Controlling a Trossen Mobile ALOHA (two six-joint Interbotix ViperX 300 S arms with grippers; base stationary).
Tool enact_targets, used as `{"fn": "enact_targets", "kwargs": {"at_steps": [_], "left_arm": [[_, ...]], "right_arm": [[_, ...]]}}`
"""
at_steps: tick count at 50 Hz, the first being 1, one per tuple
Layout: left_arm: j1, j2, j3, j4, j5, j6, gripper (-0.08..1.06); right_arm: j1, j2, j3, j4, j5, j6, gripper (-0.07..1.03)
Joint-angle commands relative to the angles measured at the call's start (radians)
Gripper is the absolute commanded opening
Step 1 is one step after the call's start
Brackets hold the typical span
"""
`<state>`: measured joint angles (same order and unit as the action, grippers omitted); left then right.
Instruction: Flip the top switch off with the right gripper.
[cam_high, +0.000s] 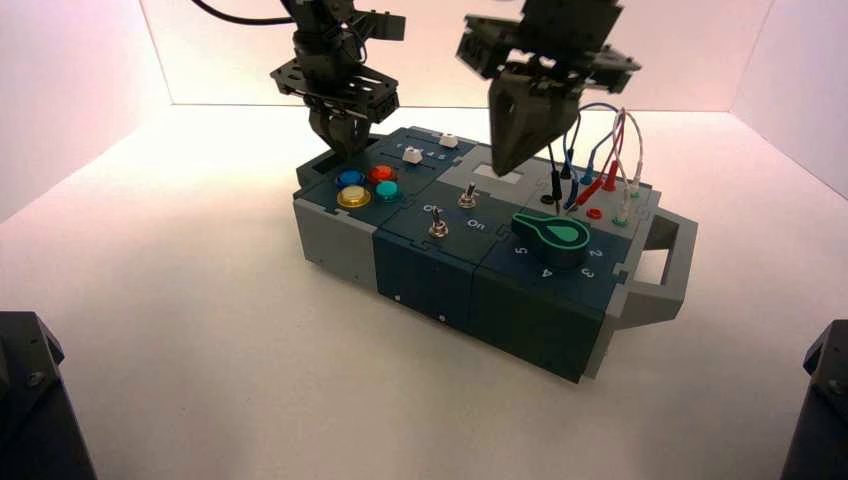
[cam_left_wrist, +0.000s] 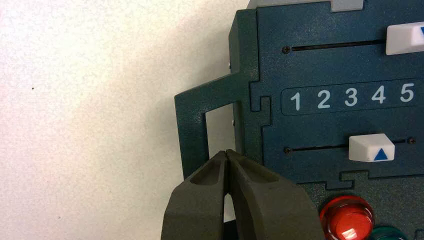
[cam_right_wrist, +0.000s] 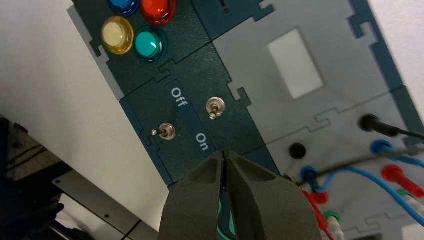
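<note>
The top switch (cam_high: 467, 196) (cam_right_wrist: 215, 106) is a small silver toggle on the dark blue middle panel of the box (cam_high: 430, 275), on the side nearer the grey panel. Its lever leans toward the end lettered On. Its twin toggle (cam_high: 437, 226) (cam_right_wrist: 167, 131) stands nearer the box's front. My right gripper (cam_high: 504, 168) (cam_right_wrist: 225, 152) is shut with nothing in it and hovers above the box, behind and to the right of the top switch, not touching it. My left gripper (cam_high: 345, 150) (cam_left_wrist: 227, 152) is shut and empty, hanging over the box's back-left corner by the buttons.
Blue, red, yellow and teal buttons (cam_high: 366, 186) fill the box's left end, and two white sliders (cam_left_wrist: 371, 147) flank a 1 to 5 scale. A green knob (cam_high: 552, 236) sits on the right, behind it red, blue and white wires (cam_high: 600, 160). A grey handle (cam_high: 672, 262) juts right.
</note>
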<state>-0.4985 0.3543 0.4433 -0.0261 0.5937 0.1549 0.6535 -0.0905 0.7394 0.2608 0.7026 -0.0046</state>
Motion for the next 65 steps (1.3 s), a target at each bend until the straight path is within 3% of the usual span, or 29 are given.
{"fn": "enact_targets", "kwargs": {"at_steps": [1,33,65], "left_arm": [[0.008,0.067,0.009,0.005,-0.009,0.023,-0.03],[0.008,0.095,0.008,0.005,-0.009,0.04,-0.03],[0.008,0.1,0.012,0.005,-0.011,0.048,-0.03]], "right_arm": [[0.021,0.008,-0.038,0.005,-0.005,-0.003,-0.02],[0.029,0.106,-0.063,0.0,-0.037,-0.003,-0.02],[0.028,0.156,-0.156,-0.02,-0.063,-0.003,-0.02]]}}
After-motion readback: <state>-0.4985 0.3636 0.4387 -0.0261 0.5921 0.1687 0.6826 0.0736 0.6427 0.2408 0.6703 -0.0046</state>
